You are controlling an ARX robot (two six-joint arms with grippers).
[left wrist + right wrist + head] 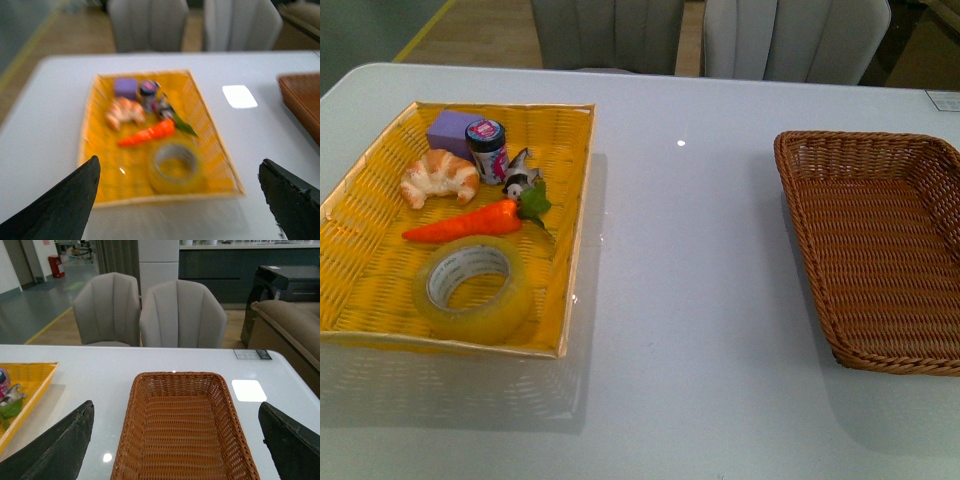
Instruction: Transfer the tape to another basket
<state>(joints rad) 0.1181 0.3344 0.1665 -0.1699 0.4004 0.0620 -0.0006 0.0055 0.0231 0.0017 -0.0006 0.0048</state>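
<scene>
My left jaws stand wide apart above the desk (690,300), and my right jaws are apart too. The tape (470,290) lies flat in the near end of the yellow tray (360,270), just beside the carrot (460,225); beyond lie a croissant (440,177), a jar (487,150) and a purple block (448,130). The basket (880,260) sits on the desk, well apart to the tray's right, and chairs (177,315) stand behind the desk
</scene>
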